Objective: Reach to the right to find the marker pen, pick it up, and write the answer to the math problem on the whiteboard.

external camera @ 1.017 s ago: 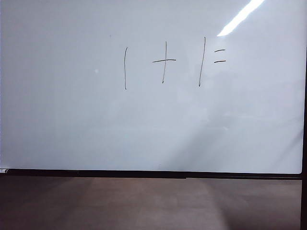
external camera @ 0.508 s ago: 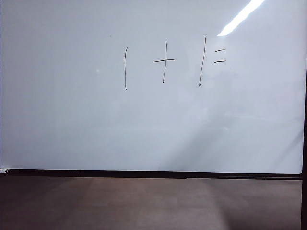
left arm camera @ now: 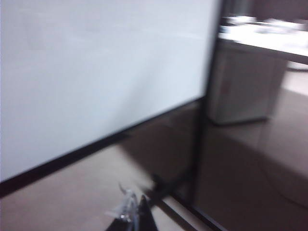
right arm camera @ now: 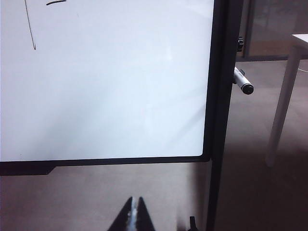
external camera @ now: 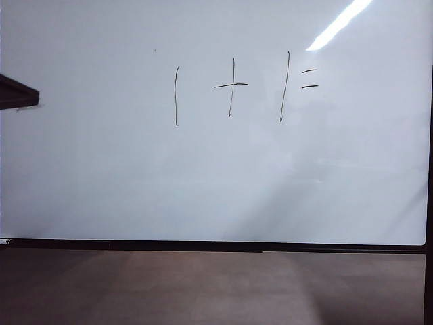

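The marker pen (right arm camera: pixel 243 82) sticks out just past the right frame edge of the whiteboard (right arm camera: pixel 120 96), behind the black post. The right gripper (right arm camera: pixel 134 204) hangs low in front of the board's bottom right corner, clenched and empty. The left gripper (left arm camera: pixel 137 207) also looks pinched together and empty, though blur makes this unsure. The math problem (external camera: pixel 243 88) awaits its answer. Risk: reaching right with jaws closed would knock the pen loose, or the arm could strike the frame.

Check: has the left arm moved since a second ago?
Yes. A dark arm part now pokes in at the whiteboard's left edge in the exterior view, left of the math problem; earlier that spot was bare.
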